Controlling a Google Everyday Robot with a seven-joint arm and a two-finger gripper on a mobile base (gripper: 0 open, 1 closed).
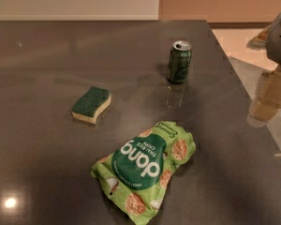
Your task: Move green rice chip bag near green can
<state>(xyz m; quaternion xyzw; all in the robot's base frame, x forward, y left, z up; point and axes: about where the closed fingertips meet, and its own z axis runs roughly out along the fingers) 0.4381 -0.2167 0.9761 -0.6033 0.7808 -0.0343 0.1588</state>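
Observation:
The green rice chip bag (145,168) lies flat on the dark grey table (47,55), front and centre, its "dang" lettering upside down to me. The green can (179,62) stands upright further back and a little to the right, well apart from the bag. My gripper (268,95) hangs at the right edge of the view, beyond the table's right side, level with the space between can and bag. It touches neither and holds nothing that I can see.
A sponge (91,104) with a green top and a yellow base lies left of centre, between the bag and the can's row. The table's right edge (253,102) runs diagonally beside the gripper, with pale floor beyond it.

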